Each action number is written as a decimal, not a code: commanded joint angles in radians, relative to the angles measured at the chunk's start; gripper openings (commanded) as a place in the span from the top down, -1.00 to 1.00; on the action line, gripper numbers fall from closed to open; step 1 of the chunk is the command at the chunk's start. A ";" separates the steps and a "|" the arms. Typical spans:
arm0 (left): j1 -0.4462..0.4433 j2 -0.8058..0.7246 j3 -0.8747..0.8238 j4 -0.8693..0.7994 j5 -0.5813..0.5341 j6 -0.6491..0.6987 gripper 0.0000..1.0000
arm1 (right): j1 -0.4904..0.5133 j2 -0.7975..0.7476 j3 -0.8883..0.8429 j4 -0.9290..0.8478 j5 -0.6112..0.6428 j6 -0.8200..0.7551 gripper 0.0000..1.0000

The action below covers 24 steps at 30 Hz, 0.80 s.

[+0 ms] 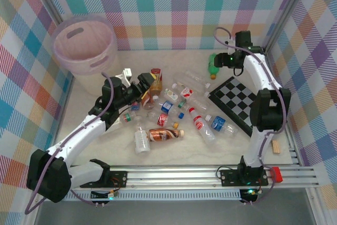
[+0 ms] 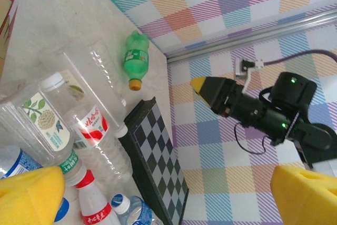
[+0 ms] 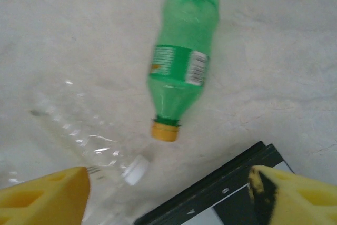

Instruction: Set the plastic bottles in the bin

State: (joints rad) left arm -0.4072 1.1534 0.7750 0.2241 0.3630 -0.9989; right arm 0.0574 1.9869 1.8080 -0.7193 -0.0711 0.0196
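Counting 1 green bottle (image 3: pixel 181 72), 1 pink bin (image 1: pixel 101 59), 1 checkerboard (image 1: pixel 237 98).

The bin (image 1: pixel 84 67) was pale pink. The green bottle (image 3: pixel 181 72) had a yellow cap (image 3: pixel 165 130) and a green and white label. The clear bottle (image 1: pixel 200 126) had a white cap. The board (image 1: pixel 239 98) had black and white squares. The walls (image 1: pixel 179 9) had pink, blue, yellow and green checks. The table (image 1: pixel 158 61) was creamy white.

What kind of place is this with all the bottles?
Probably a robot practice booth, not a home: two robot arms bolted to a metal rail, checked walls close around the table, and plastic bottles scattered near a pink bin.
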 commanded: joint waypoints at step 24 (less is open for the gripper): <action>-0.011 -0.016 -0.038 0.013 -0.045 0.034 -1.00 | 0.072 0.552 0.522 -0.004 -0.023 0.269 -0.78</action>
State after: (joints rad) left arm -0.4110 1.1488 0.7467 0.2131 0.3275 -0.9760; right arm 0.1196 2.5000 2.2517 -0.6971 -0.0757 0.2520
